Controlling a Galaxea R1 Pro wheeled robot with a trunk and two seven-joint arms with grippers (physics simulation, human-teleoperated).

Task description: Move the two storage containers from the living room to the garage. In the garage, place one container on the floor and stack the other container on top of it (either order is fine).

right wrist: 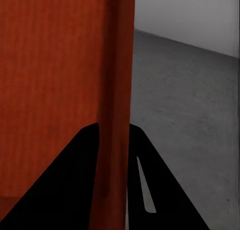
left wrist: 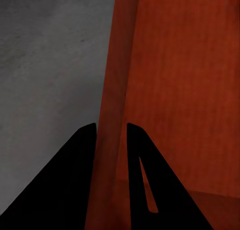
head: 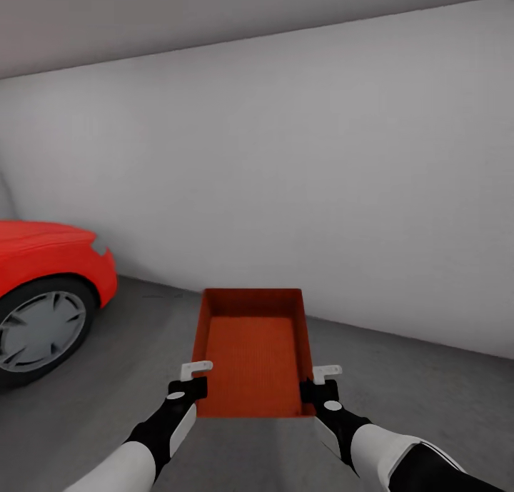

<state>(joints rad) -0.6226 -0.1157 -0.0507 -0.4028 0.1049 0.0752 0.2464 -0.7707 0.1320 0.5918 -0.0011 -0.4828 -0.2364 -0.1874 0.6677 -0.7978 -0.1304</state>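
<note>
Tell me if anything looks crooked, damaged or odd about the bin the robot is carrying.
Nothing stands out. The orange-red rectangular open-top bin sits level and empty, with the left gripper and right gripper each pinching a side wall. It hangs above the dark grey concrete floor, apart from the red car.

The storage container (head: 251,349) is orange-red with a fine ribbed pattern on its bottom. The floor (head: 442,392) is dark grey, faintly mottled, the wall (head: 321,178) plain white. The car (head: 43,263) is bright red with a silver-grey wheel (head: 39,331) in a black tyre.
</note>
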